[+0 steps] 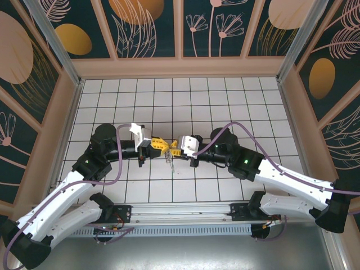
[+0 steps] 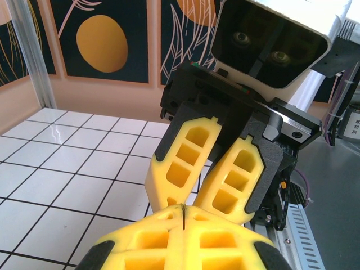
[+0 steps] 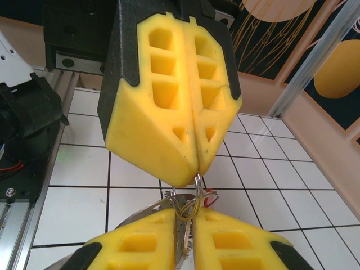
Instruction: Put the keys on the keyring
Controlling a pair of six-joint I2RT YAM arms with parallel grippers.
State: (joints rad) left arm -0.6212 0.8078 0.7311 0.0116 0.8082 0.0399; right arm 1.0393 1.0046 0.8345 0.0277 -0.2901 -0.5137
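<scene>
Overhead, the two arms are seen meeting tip to tip, and the keyring (image 3: 198, 183) is pinched at the fingertips of the left gripper (image 3: 194, 169). That gripper's yellow fingers are pressed flat together along one seam. The ring is made out as a thin, pale metal wire loop hanging just below those tips.

Directly under the keyring, the keys (image 3: 183, 243) are caught in the narrow slot between the pads of the right gripper (image 3: 188, 219). Its jaws are drawn almost closed on them, and a toothed silvery edge and a curved bright rim are visible in the gap. How many keys are gripped cannot be told, since much of the bunch is hidden by the blocky fingers. These are moulded in matt yellow plastic with square hollows and backed by black shells.

Facing the keyring, a white camera housing (image 2: 270, 39) with two dark lenses is mounted above the right arm's fingers. Purple cables (image 1: 236, 126) are looped along both arms on either side of the keyring. Beneath it, a white tiled tabletop (image 1: 225, 101) is ruled with dark grid lines. Behind the keyring, dark panels (image 1: 140, 22) painted with gold discs and pale leaf outlines are framed in tan wood. A slotted metal rail (image 1: 180, 230) is laid on its near side.
</scene>
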